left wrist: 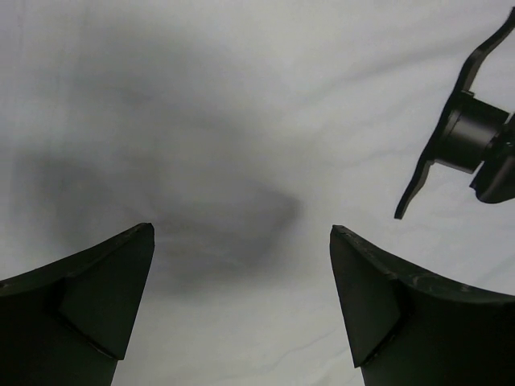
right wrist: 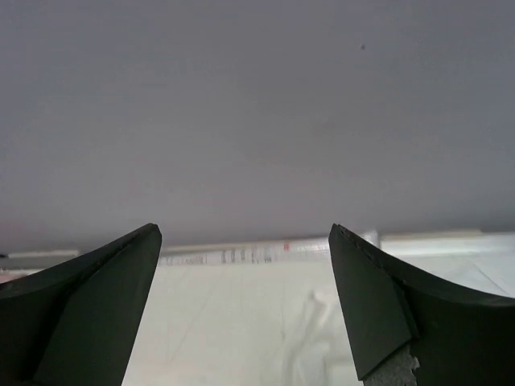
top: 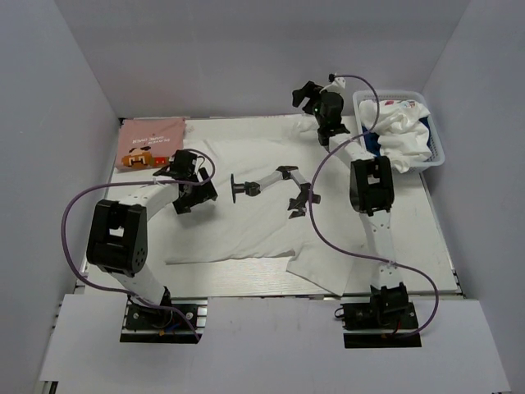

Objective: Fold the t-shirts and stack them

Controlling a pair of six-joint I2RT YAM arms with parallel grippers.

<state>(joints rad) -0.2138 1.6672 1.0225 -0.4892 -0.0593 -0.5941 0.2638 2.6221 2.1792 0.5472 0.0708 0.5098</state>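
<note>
Holding our left fingers (left wrist: 88,297) and right fingers (right wrist: 88,305) wide open and empty, we judge the large white t-shirt (top: 246,234), spread flat mid-frame on the surface (top: 422,238), light and floppy, best pinched at hem corners.

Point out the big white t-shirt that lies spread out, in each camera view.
Top external: the large white t-shirt lies spread flat across the middle of the picture.
Left wrist: it fills the frame beneath the open left gripper.
Right wrist: pale creased cloth low in the open right gripper, probably its far edge; not certain.
Shared landmark: the black-and-white robot arm printed on the shirt, at the left wrist view's upper right.
</note>
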